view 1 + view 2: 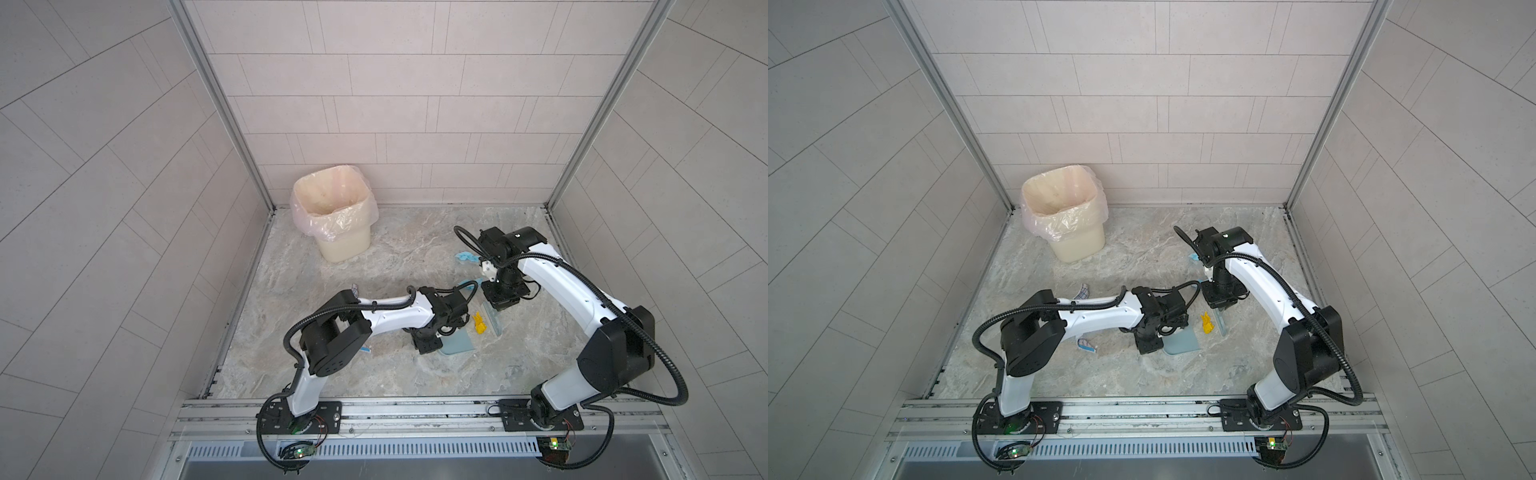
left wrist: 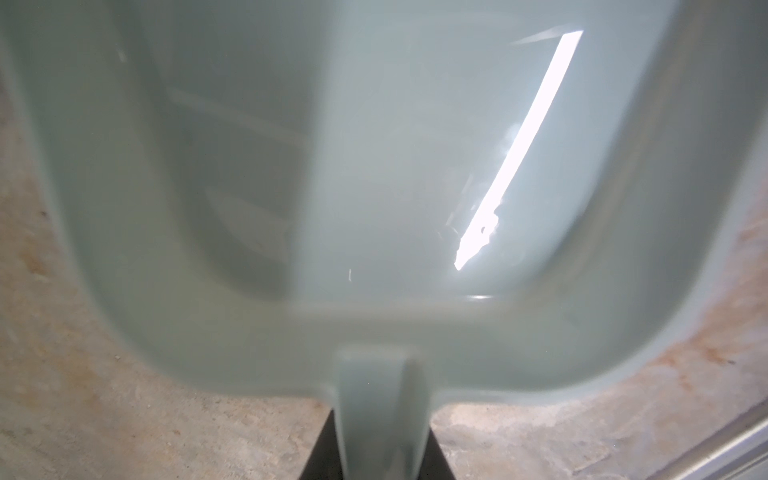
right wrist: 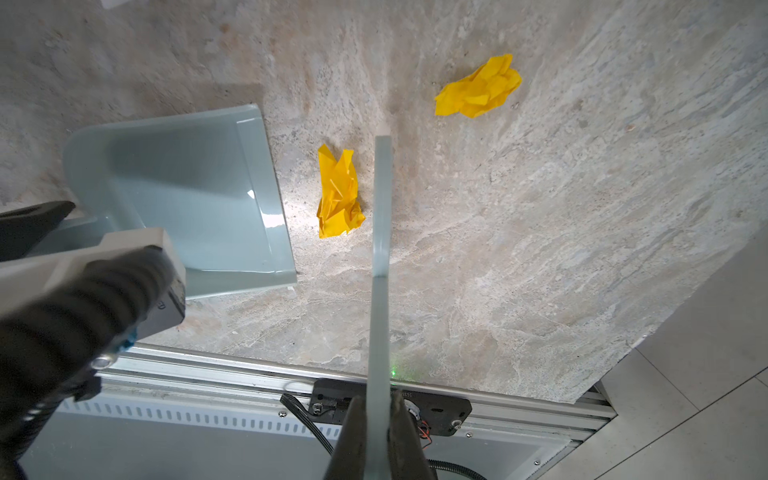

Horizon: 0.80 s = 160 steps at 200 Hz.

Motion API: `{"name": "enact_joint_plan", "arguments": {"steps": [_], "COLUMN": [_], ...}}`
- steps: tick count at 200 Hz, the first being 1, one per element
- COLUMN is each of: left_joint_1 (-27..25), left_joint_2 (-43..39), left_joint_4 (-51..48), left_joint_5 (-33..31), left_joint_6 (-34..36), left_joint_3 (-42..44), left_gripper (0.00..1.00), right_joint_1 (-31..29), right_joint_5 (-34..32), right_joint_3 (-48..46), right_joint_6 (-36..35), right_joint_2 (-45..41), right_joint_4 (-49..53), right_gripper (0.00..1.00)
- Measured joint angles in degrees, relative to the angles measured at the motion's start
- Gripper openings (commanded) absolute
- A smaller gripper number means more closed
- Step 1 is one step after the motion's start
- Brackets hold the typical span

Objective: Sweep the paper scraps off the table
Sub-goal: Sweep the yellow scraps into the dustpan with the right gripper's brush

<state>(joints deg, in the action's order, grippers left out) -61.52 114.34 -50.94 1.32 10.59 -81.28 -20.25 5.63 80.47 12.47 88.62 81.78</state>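
Observation:
On the veined table (image 1: pixel 374 270), my left gripper (image 2: pixel 380 440) is shut on the handle of a pale blue dustpan (image 1: pixel 457 345) whose pan lies flat. My right gripper (image 3: pixel 378 419) is shut on the thin handle of a pale blue brush (image 3: pixel 382 199), which stands just right of the pan's open edge. Two yellow paper scraps lie here: one (image 3: pixel 338 195) between pan and brush, another (image 3: pixel 478 93) beyond the brush. A light blue scrap (image 1: pixel 465 257) lies farther back. A grid-print scrap (image 1: pixel 1083 291) and a blue-and-white scrap (image 1: pixel 1086 345) lie by my left arm.
A cream bin (image 1: pixel 332 216) lined with a clear bag stands at the back left corner. Tiled walls close the table on three sides. An aluminium rail (image 1: pixel 415 409) carrying both arm bases runs along the front edge.

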Motion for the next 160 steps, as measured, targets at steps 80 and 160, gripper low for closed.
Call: {"name": "enact_joint_plan", "arguments": {"steps": [80,160], "left_joint_1": [0.5,0.8], "left_joint_2": [1.7,2.1], "left_joint_4": [-2.4,-2.2], "left_joint_5": [0.2,0.2], "left_joint_6": [0.9,0.9], "left_joint_3": [-2.1,-2.1], "left_gripper": [0.0,0.0], "right_joint_1": [-2.2,-3.3], "right_joint_5": [7.0,17.9], "right_joint_3": [-2.2,-3.4], "right_joint_6": [0.5,2.4], "right_joint_2": [-2.1,-8.4], "right_joint_4": [-0.5,-0.5], "right_gripper": [0.0,0.0]}}
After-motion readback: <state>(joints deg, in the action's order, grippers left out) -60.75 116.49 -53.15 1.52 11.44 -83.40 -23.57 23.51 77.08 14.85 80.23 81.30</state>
